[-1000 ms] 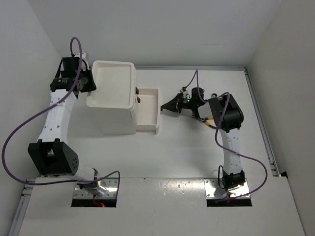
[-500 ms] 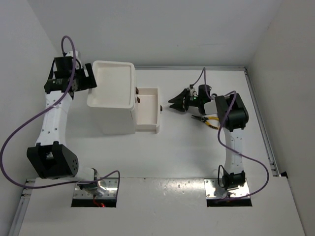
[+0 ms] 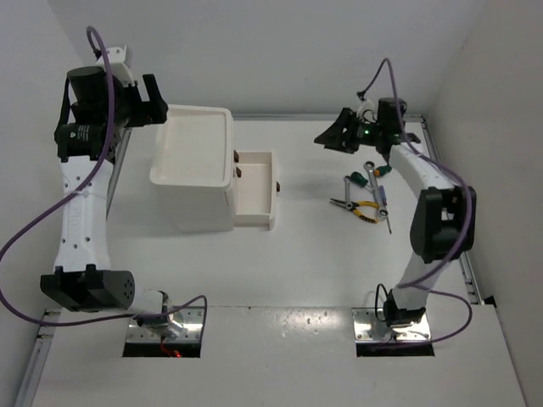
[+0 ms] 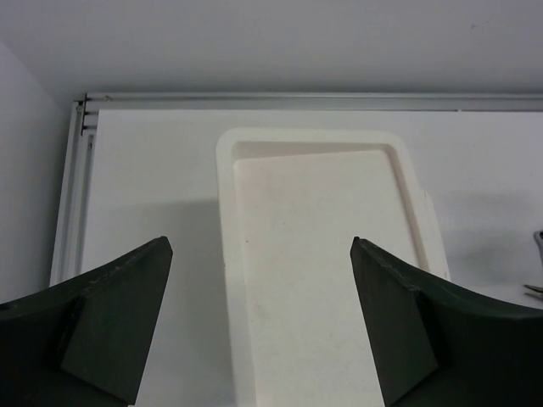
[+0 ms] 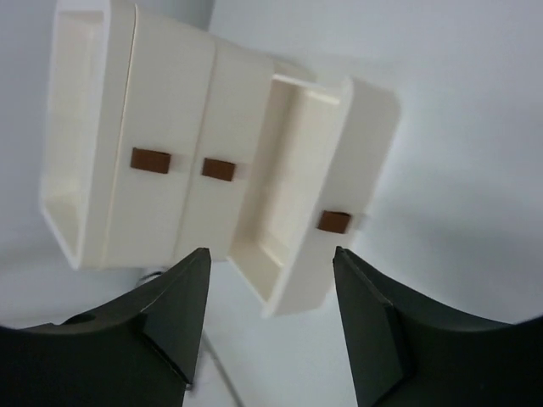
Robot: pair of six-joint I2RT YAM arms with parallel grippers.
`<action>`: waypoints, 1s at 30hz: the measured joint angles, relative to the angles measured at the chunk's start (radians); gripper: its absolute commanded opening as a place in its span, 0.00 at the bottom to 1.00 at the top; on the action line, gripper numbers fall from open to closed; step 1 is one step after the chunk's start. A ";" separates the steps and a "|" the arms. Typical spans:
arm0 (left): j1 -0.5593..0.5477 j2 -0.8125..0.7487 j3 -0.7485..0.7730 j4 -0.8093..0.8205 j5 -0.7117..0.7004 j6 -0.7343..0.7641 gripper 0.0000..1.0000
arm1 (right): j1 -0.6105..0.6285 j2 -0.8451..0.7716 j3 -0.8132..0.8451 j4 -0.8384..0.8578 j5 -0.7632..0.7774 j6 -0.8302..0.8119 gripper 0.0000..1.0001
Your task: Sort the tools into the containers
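The white drawer unit [image 3: 199, 170] stands left of centre, its recessed tray top [image 3: 197, 140] bare. One drawer [image 3: 254, 188] is pulled out toward the right. The tools lie in a cluster to the right: green-handled screwdriver [image 3: 360, 180], silver wrench [image 3: 374, 168], yellow-handled pliers [image 3: 363, 209], slim blue-handled screwdriver [image 3: 386, 208]. My left gripper [image 3: 159, 102] hangs open above the unit's far left corner, looking down on the tray top [image 4: 322, 254]. My right gripper [image 3: 329, 136] is open and empty, raised behind the tools, facing the pulled-out drawer [image 5: 310, 186].
Brown knobs [image 5: 151, 159] mark the two shut drawers. White walls close in the table at the back and both sides. A metal rail [image 3: 445, 195] runs along the right edge. The arm bases [image 3: 161, 318] sit at the near edge.
Both grippers have gone from shut to open. The left arm has lifted back off the unit's left side. The right arm has swung from beside the drawer to the far right, uncovering the tools.
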 measured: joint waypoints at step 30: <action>-0.048 -0.084 -0.222 -0.005 -0.091 0.053 1.00 | -0.113 0.164 0.147 -0.601 0.647 -1.012 0.67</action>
